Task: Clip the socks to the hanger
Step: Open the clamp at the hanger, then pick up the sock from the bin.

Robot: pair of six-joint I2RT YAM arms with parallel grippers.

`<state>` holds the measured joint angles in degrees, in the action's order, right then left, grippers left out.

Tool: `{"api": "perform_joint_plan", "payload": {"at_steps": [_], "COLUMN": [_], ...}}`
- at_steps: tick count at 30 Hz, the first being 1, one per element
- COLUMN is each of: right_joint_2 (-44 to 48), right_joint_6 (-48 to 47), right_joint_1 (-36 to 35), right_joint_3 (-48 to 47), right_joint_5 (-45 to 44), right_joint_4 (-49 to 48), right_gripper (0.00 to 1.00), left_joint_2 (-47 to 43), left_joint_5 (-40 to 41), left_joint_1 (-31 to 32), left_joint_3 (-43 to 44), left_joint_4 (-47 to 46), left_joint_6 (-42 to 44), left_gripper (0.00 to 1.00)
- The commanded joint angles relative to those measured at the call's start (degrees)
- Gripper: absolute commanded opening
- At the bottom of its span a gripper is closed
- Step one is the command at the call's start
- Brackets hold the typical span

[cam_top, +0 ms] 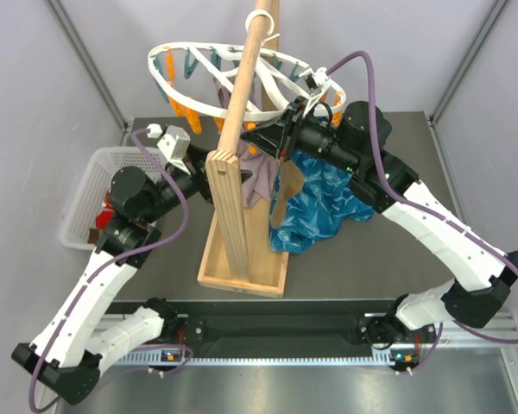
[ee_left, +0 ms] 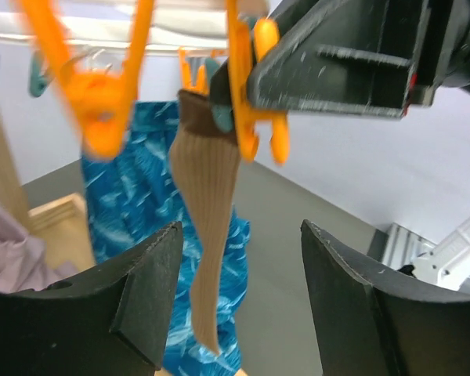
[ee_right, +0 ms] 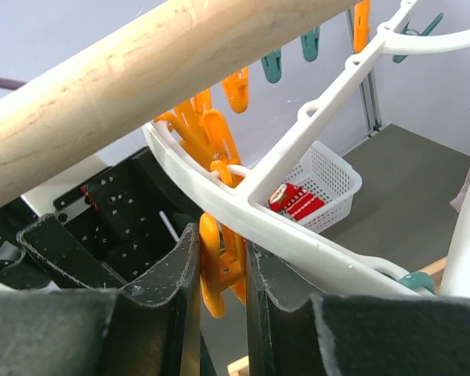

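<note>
Pegging the tan-brown sock (ee_left: pixel 207 204), hung by its cuff at an orange peg (ee_left: pixel 247 117) under the rim of the hanger (ee_right: pixel 298 239): right claw (ee_right: pixel 222 258) clamped on another, empty orange peg, left claw (ee_left: pixel 241 235) spread apart near the sock; next, likely easing the right claw off

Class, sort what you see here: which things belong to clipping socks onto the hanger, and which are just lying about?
Job in hand: hanger; orange peg squeezed in the right claw; tan sock; red socks.

Just lying about: basket holding the red socks; blue cloth; wooden stand.
</note>
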<state>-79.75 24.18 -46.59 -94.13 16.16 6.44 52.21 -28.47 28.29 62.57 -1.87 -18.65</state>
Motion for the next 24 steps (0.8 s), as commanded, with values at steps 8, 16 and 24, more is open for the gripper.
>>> {"api": "perform_joint_plan", "payload": {"at_steps": [8, 16, 24], "right_joint_2": [-0.9, 1.3, 2.0], "right_joint_6": [3.9, 7.2, 5.1], "right_joint_1": [0.4, 0.5, 0.5], "right_joint_3": [-4.0, -0.5, 0.5], "right_joint_5": [-11.4, -14.8, -17.4], "right_joint_4": [5.9, 4.9, 5.0], "right_gripper": [0.00, 0.00, 0.00], "left_joint_2": [-1.7, 1.1, -3.0], "left_joint_5": [-1.1, 15.4, 47.6], "left_joint_1": [0.2, 0.2, 0.2], "left_joint_3": [-0.3, 3.2, -3.5], "left_joint_4": [-1.7, 5.3, 26.7], "left_joint_6": [-2.1, -4.6, -6.6], "left_gripper": [0.83, 0.71, 0.70]}}
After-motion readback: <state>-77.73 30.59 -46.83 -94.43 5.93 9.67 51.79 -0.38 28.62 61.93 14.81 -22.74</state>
